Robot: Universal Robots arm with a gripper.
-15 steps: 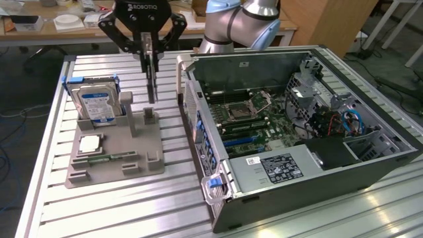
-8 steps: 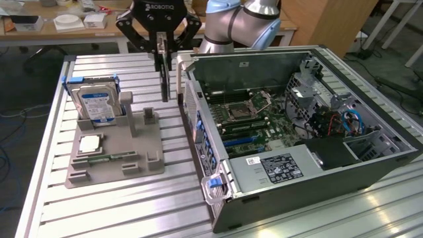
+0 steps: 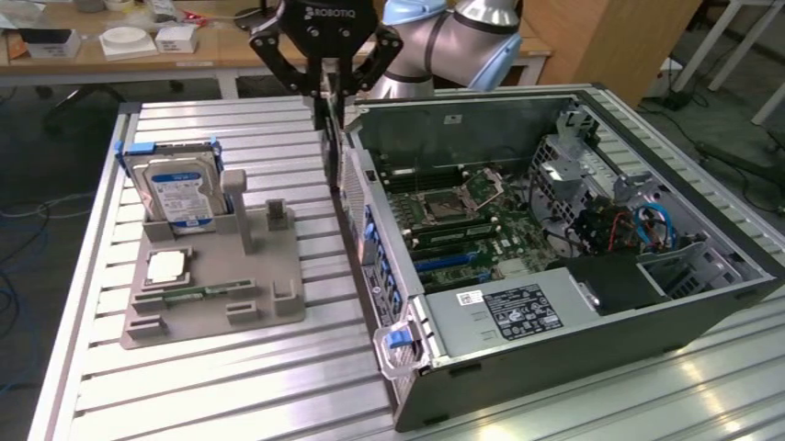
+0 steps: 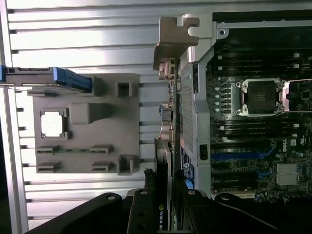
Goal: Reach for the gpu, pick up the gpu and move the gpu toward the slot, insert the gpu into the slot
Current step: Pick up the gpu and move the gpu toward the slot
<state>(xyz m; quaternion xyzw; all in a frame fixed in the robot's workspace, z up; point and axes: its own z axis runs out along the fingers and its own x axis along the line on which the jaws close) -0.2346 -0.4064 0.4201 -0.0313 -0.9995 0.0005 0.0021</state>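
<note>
The gpu (image 3: 333, 152) hangs edge-on and upright from my gripper (image 3: 327, 92), which is shut on its top edge. It hovers just outside the open computer case (image 3: 687, 312), by the case's rear wall on the exterior view's left. In the wrist view the gpu (image 4: 164, 161) runs as a slim dark strip out from between my fingers (image 4: 144, 212), and its silver bracket (image 4: 174, 41) is at the far end. The blue slot (image 3: 451, 262) lies on the motherboard inside the case; in the wrist view the slot (image 4: 234, 157) sits beside the card's line.
A grey holder (image 3: 227, 276) on the slatted table (image 3: 221, 386) carries a silver hard drive (image 3: 182, 188), a processor chip (image 3: 164, 267) and a small green memory stick (image 3: 197, 294). The case holds a power supply (image 3: 521, 312) and cables (image 3: 644, 225). A wooden desk (image 3: 147, 46) stands behind.
</note>
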